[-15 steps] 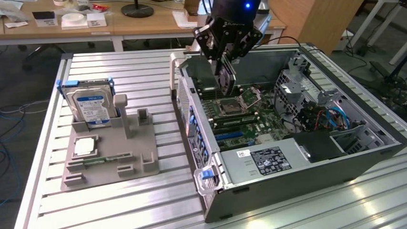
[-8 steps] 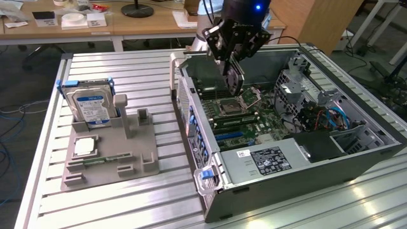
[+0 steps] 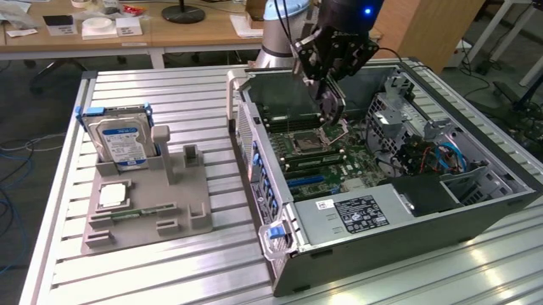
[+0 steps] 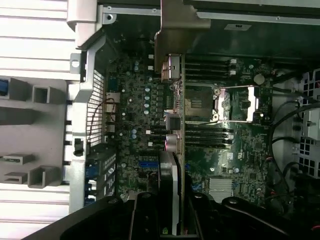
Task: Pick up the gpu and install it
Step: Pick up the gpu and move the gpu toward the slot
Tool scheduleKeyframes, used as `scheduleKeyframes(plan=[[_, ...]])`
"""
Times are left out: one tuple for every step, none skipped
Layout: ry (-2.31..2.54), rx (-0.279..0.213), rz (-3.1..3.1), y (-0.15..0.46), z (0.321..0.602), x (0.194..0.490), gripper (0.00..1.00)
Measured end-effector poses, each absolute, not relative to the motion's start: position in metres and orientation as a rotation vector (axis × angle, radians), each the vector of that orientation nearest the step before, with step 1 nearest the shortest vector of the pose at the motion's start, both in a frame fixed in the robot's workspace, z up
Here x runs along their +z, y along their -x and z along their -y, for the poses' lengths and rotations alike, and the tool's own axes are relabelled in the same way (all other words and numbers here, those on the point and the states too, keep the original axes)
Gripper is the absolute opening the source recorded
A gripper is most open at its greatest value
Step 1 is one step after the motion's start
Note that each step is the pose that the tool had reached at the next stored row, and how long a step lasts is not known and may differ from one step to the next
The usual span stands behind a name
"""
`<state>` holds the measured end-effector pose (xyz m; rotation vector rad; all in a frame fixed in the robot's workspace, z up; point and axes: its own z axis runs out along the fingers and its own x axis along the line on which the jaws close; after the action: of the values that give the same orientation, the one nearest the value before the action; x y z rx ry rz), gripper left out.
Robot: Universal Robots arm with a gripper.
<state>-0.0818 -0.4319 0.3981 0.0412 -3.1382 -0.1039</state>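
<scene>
While arm hangs over open computer case point(image 3: 398, 238), we see gripper point(image 3: 327, 79) clamped on gpu point(image 3: 331, 109); card held on edge above motherboard point(image 3: 327, 170), over CPU socket point(image 3: 307, 138).

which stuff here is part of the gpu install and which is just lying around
For the job:
- claw, shut on the gpu
- motherboard, under the held gpu
- open computer case

Lying about:
- hard drive, upright in the grey holder
- RAM stick, lying in the same holder
</scene>
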Motion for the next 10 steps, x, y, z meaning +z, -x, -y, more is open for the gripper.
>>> scheduleKeyframes(plan=[[-0.041, -0.104, 3.139, 0.078, 0.432, 0.398, 0.28], [-0.041, -0.104, 3.139, 0.073, 0.432, 0.397, 0.28], [-0.041, -0.104, 3.140, 0.069, 0.432, 0.397, 0.28], [-0.042, -0.104, 3.140, 0.065, 0.432, 0.396, 0.28], [-0.041, -0.104, 3.141, 0.061, 0.432, 0.396, 0.28], [-0.042, -0.104, 3.141, 0.056, 0.432, 0.395, 0.28], [-0.042, -0.104, 3.141, 0.052, 0.432, 0.395, 0.28], [-0.042, -0.104, 3.141, 0.047, 0.432, 0.394, 0.28], [-0.042, -0.104, 3.141, 0.043, 0.432, 0.393, 0.28], [-0.042, -0.104, 3.141, 0.038, 0.432, 0.392, 0.28]])
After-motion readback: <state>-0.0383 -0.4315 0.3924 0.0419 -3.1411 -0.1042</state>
